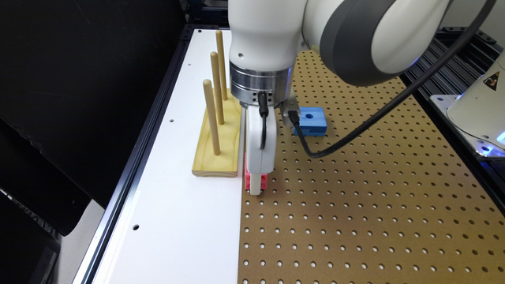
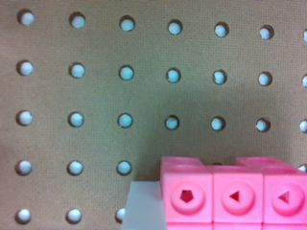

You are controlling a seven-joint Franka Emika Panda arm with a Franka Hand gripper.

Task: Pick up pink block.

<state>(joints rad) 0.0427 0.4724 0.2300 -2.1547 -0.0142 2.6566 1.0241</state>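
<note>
The pink block (image 1: pixel 247 180) rests on the brown pegboard (image 1: pixel 355 197), close to the seam with the white board. In the wrist view the pink block (image 2: pixel 235 196) is very near, and its linked cubes with round dimples run off the picture's edge. My gripper (image 1: pixel 256 186) has come straight down over the block and hides most of it, so just the pink edges on either side of the white part remain visible. Its tip reaches down to about board level. Whether it is clamped on the block I cannot make out.
A wooden base with three upright dowels (image 1: pixel 217 130) stands right beside the gripper on the exterior view's left. A blue block with a hole (image 1: pixel 310 120) lies behind, at the right. A black cable (image 1: pixel 355 134) loops off the wrist. The table's dark rail (image 1: pixel 130 169) borders the white board.
</note>
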